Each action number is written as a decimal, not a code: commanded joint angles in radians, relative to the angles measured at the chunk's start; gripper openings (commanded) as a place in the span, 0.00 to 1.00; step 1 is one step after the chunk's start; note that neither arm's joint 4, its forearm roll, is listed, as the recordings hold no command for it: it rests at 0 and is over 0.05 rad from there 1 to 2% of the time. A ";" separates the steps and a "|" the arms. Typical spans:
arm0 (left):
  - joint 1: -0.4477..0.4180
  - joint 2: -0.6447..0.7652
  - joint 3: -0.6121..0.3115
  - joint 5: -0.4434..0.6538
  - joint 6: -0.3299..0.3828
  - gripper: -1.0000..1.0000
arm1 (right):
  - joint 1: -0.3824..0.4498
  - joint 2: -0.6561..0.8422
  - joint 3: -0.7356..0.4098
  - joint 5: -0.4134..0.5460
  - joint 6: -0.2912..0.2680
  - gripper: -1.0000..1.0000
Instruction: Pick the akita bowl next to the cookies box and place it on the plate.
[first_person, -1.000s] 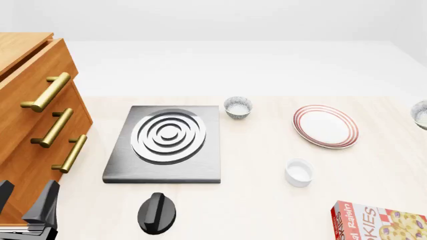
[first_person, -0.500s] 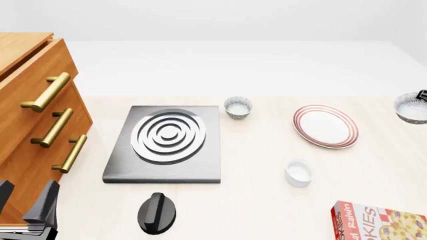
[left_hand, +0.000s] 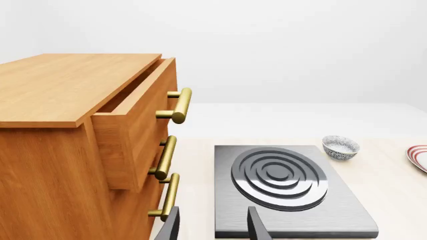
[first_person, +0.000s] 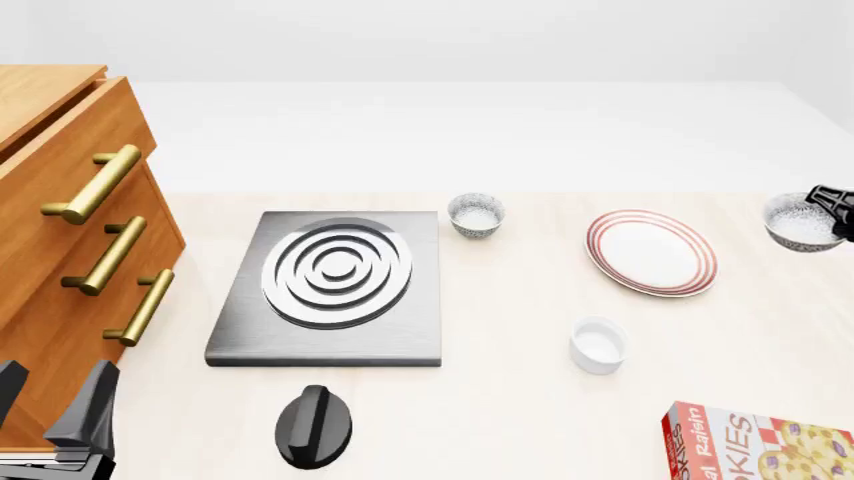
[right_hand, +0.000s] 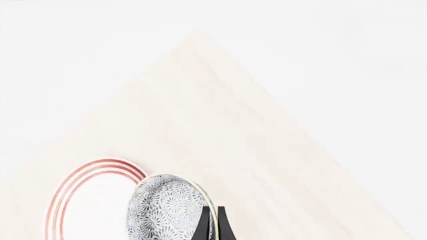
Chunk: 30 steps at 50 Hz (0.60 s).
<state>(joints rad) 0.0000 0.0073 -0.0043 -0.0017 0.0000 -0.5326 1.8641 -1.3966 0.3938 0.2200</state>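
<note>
Grey-black patterning marks the akita bowl you carry in the right gripper, whose fingers are pinched closed on the bowl's rim; in the right wrist view the two dark fingers sit tight together over the edge of the bowl. In the front view the bowl hangs at the far right edge, lifted off the desk, with the plate lying to its left and a little nearer you, close but not yet beneath it. That is the relation your coming move turns on: from the gripper, the red-ringed plate lies toward the centre of the desk, so I judge you need to carry the bowl leftward until it is over the plate's white middle, then lower it. The bowl looks tilted in the grasp, so expect it to need levelling before release. The cookies box sits at the near right corner, well apart from the bowl. A second patterned bowl stands beside the stove, and a plain white cup sits nearer you; leave both alone. Your left gripper is parked open by the drawers, far from the plate, so the right arm is the one to finish
</note>
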 joint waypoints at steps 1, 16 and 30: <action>0.000 0.000 0.000 0.000 0.000 1.00 | 0.019 0.018 -0.018 -0.008 0.042 0.00; 0.000 0.000 0.000 0.000 0.000 1.00 | 0.061 0.068 -0.046 -0.013 0.083 0.00; 0.000 0.000 0.000 0.000 0.000 1.00 | 0.086 0.137 -0.102 0.000 0.090 0.00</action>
<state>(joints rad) 0.0000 0.0073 -0.0043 -0.0017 0.0000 -0.4635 1.9655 -1.4640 0.3894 0.2979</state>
